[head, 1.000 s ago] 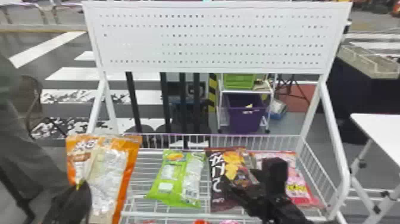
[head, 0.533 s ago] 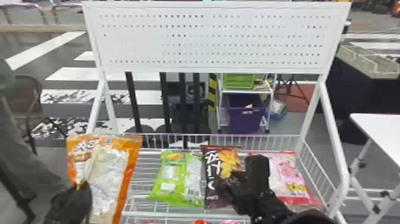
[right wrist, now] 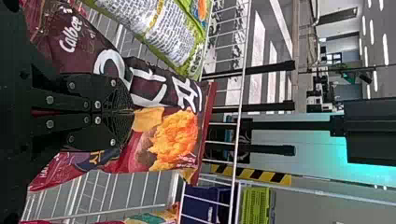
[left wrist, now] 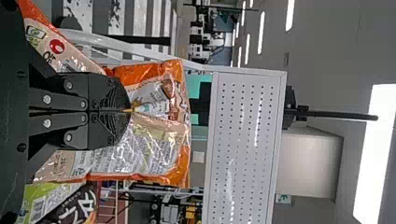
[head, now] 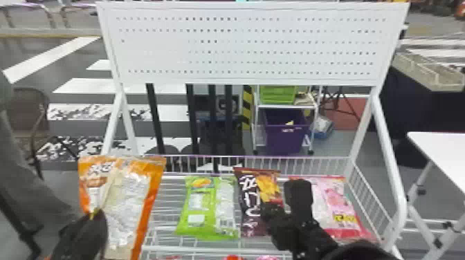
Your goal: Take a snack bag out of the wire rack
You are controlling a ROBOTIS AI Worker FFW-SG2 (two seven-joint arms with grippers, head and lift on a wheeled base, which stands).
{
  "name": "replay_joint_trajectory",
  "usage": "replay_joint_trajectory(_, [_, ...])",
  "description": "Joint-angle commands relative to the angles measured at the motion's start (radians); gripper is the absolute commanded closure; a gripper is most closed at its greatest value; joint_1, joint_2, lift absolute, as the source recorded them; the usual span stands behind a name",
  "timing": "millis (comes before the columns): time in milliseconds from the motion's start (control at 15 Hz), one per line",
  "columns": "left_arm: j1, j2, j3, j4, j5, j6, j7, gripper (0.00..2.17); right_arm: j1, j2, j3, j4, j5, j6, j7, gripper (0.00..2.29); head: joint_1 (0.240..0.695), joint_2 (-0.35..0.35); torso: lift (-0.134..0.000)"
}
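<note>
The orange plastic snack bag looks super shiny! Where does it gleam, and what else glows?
Left wrist view: white glints along the orange plastic snack bag's creases, a glaring long white ceiling light, and pale streaks on the white perforated panel; head view: highlights on the bag's pale middle; right wrist view: a blue-green glow on the pale wall.

In the head view, I am viewing the wire rack (head: 193, 249) across the lower centre, the panel (head: 249, 48) running above it. The first snack bag (head: 131, 197) is overlapping the rack's left end, lower left; the second snack bag (head: 206, 207) is lying inside, near lower centre; the third snack bag (head: 249, 211) is following just right, and the fourth snack bag (head: 330, 204) is resting at lower right. Behind, a cart (head: 286, 106) is holding a bin (head: 286, 138); a table (head: 444, 152) is standing far right.
</note>
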Motion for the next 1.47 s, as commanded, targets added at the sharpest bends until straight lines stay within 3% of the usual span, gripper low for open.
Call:
replay_joint_trajectory(0, [0.000, 0.002, 0.000, 0.000, 0.000, 0.000, 0.000, 1.87, 0.020, -0.006, 0.000, -0.045, 0.000, -0.004, -0.015, 2.25, 0.499, 0.000, 0.000])
replay_joint_trajectory(200, [0.000, 0.003, -0.001, 0.000, 0.000, 0.000, 0.000, 1.87, 0.085, -0.029, -0.003, -0.203, 0.002, -0.001, -0.068, 2.25, 0.499, 0.000, 0.000])
replay_joint_trajectory(533, [0.000, 0.007, -0.005, 0.000, 0.002, 0.000, 0.000, 1.87, 0.290, -0.142, -0.072, -0.543, 0.006, -0.008, -0.076, 2.25, 0.499, 0.000, 0.000])
replay_joint_trajectory(667, [-0.004, 0.010, -0.006, 0.000, 0.005, 0.000, 0.000, 1.87, 0.404, -0.164, -0.129, -0.617, 0.040, -0.057, -0.068, 2.25, 0.499, 0.000, 0.000])
replay_joint_trajectory(1000, [-0.014, 0.011, -0.009, 0.006, 0.009, 0.000, 0.000, 1.87, 0.787, -0.142, -0.298, -0.793, 0.074, -0.403, -0.030, 2.25, 0.499, 0.000, 0.000])
replay_joint_trajectory(1067, [-0.017, 0.011, -0.011, 0.009, 0.009, 0.000, 0.000, 1.87, 0.852, -0.115, -0.327, -0.819, 0.087, -0.455, -0.003, 2.25, 0.499, 0.000, 0.000])
replay_joint_trajectory(1133, [-0.018, 0.010, -0.011, 0.012, 0.009, 0.000, 0.000, 1.87, 0.904, -0.092, -0.348, -0.830, 0.095, -0.501, 0.019, 2.25, 0.499, 0.000, 0.000])
replay_joint_trajectory(1400, [-0.027, 0.010, -0.012, 0.021, 0.012, 0.000, 0.000, 1.87, 0.982, -0.061, -0.405, -0.835, 0.095, -0.541, 0.062, 2.25, 0.499, 0.000, 0.000])
